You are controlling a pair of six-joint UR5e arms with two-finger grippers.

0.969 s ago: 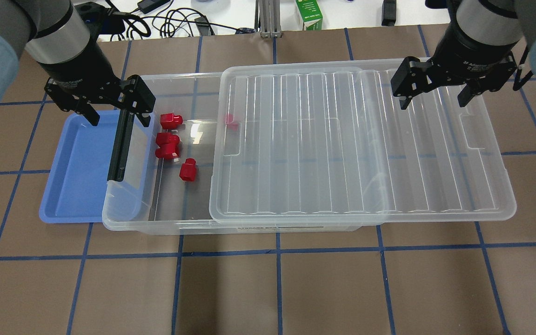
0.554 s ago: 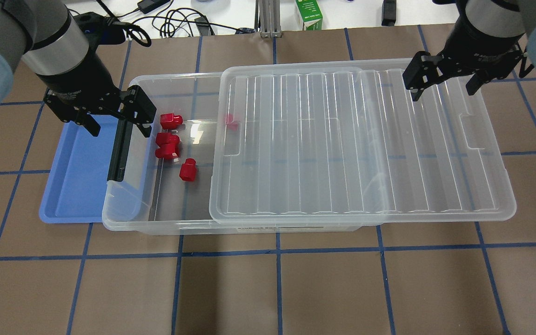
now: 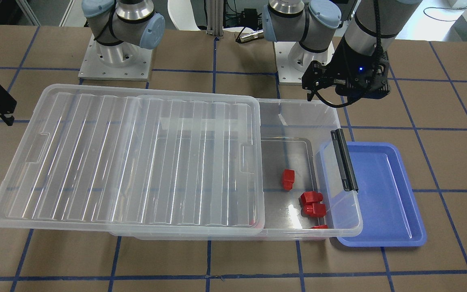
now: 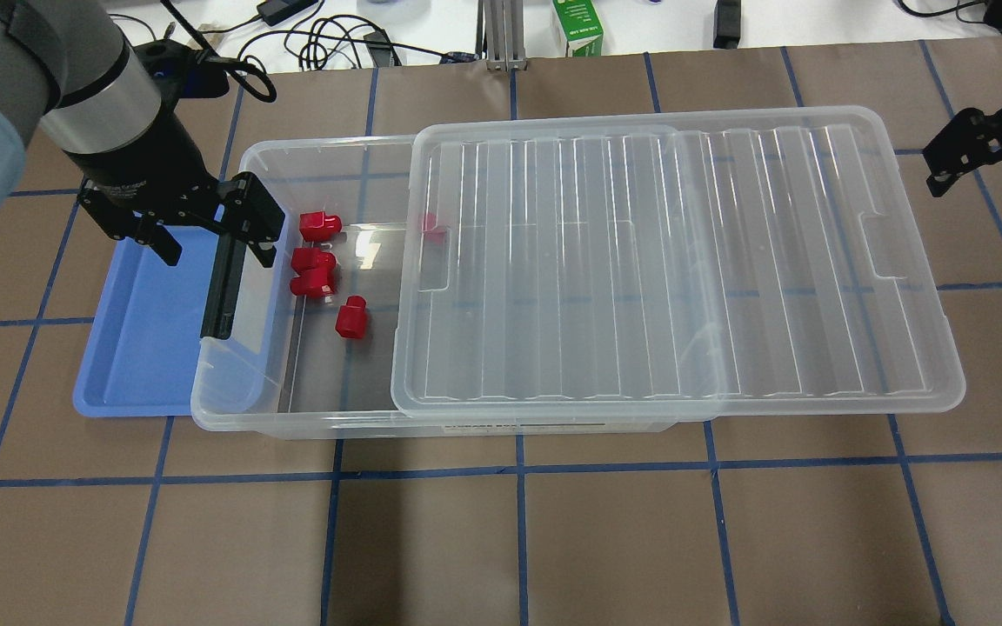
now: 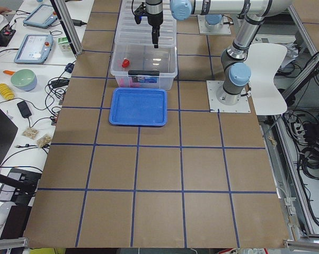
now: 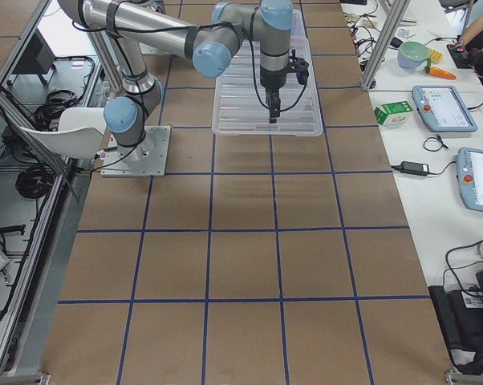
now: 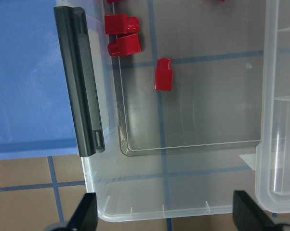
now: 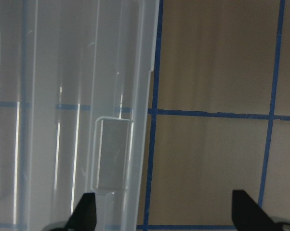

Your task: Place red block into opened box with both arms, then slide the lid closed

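Observation:
Several red blocks lie on the floor of the box [image 4: 292,422], one red block [image 4: 350,317] nearest the lid [image 4: 675,261]. Another shows faintly under the lid's left edge. The lid covers the box's right part and overhangs its right end, so the left part is uncovered. My left gripper [image 4: 214,250] hangs open and empty over the black bar [image 4: 224,278] on the box's left rim. In the left wrist view, the black bar [image 7: 80,82] and red blocks [image 7: 163,74] lie below. My right gripper [image 4: 988,174] is open and empty, over the table just past the lid's right end [image 8: 111,154].
A shallow blue tray [image 4: 136,330] lies against the box's left end, partly under its rim. Cables and a green carton [image 4: 577,26] sit beyond the table's far edge. Brown mat with blue grid lines surrounds the box.
My right gripper has moved to the right, off the lid and out over the table beyond its short end. The left gripper has shifted only slightly. The blocks and lid have not moved.

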